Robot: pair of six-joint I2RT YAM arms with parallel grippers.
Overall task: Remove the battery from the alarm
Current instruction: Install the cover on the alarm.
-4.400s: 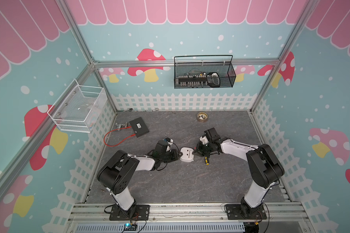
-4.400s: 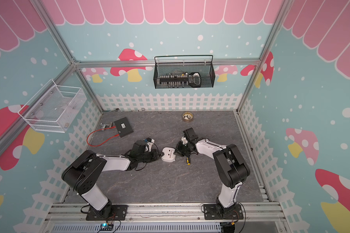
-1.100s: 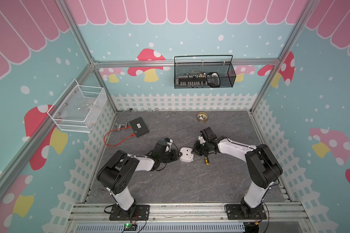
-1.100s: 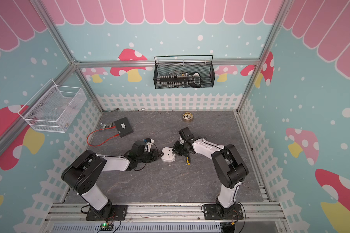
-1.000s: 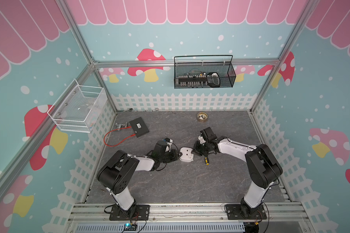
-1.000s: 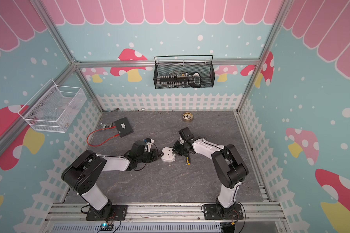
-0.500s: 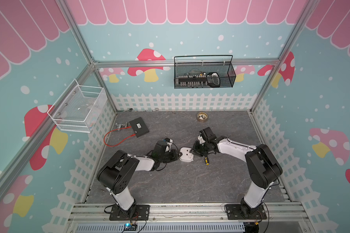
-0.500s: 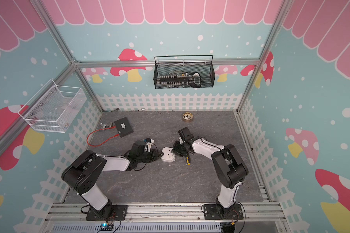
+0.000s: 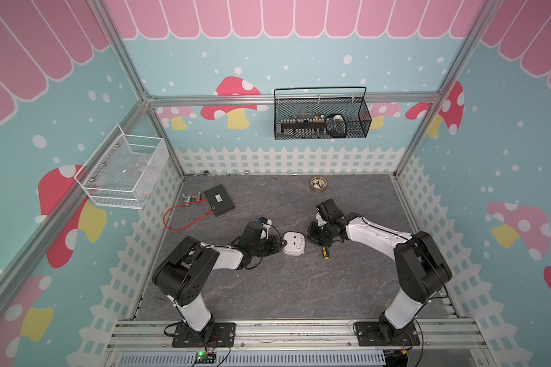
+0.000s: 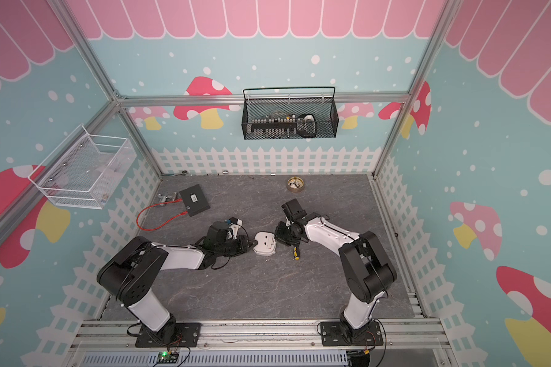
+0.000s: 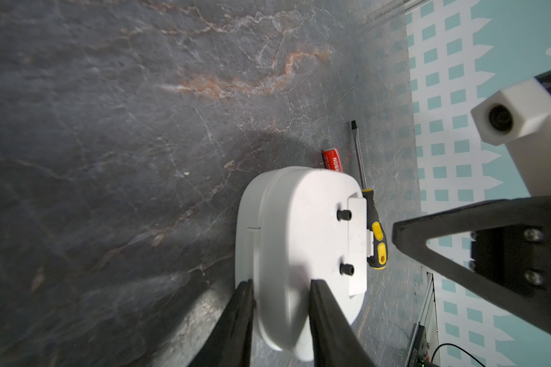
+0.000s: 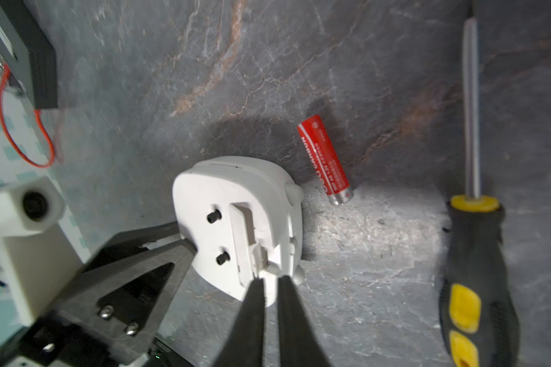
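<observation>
The white alarm (image 9: 294, 244) (image 10: 265, 244) lies face down mid-table, its back with two black knobs and a rectangular recess (image 12: 245, 241) facing up. My left gripper (image 11: 280, 284) (image 9: 280, 244) is part open on the alarm's rim, one finger on each side of it. My right gripper (image 12: 269, 279) (image 10: 278, 236) is shut, with its tips in the air by the alarm's right edge. The red battery (image 12: 325, 163) (image 11: 332, 159) lies on the table just beside the alarm, outside it. Both top views hide the battery.
A black-and-yellow screwdriver (image 9: 324, 252) (image 12: 474, 270) lies right of the alarm, under my right arm. A black box with a red wire (image 9: 219, 200) sits back left and a brass disc (image 9: 318, 184) at the back. Wire baskets (image 9: 322, 119) (image 9: 121, 171) hang on the walls.
My right gripper has edged a little left, closer to the alarm. The alarm and my left arm have stayed where they were.
</observation>
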